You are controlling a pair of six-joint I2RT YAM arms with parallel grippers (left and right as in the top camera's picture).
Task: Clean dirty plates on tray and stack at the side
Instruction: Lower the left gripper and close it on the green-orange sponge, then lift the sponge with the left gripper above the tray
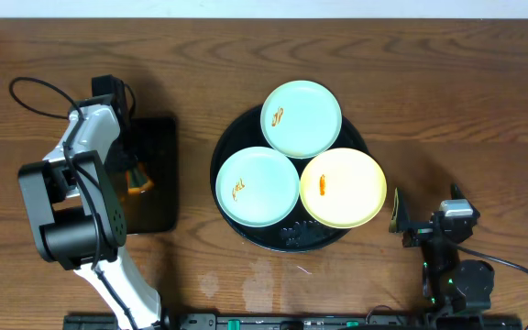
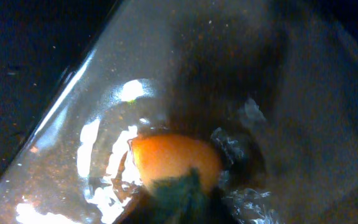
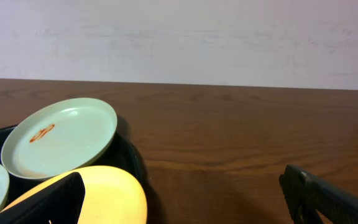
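Note:
Three plates lie on the round black tray (image 1: 287,238): a mint-green plate (image 1: 302,119) at the back, a mint-green plate (image 1: 258,186) at front left and a yellow plate (image 1: 342,188) at front right, each with a small orange smear. My left gripper (image 1: 136,176) is down on the rectangular black tray (image 1: 159,147), shut on an orange and green sponge (image 2: 176,158). My right gripper (image 1: 426,213) is open and empty just right of the yellow plate (image 3: 114,193). The back mint plate (image 3: 61,134) shows in the right wrist view.
The rectangular tray's surface (image 2: 291,93) looks wet and shiny around the sponge. The left arm's cable (image 1: 39,92) loops over the table at far left. Bare wood table (image 3: 241,143) stretches right of the round tray's rim (image 3: 134,163).

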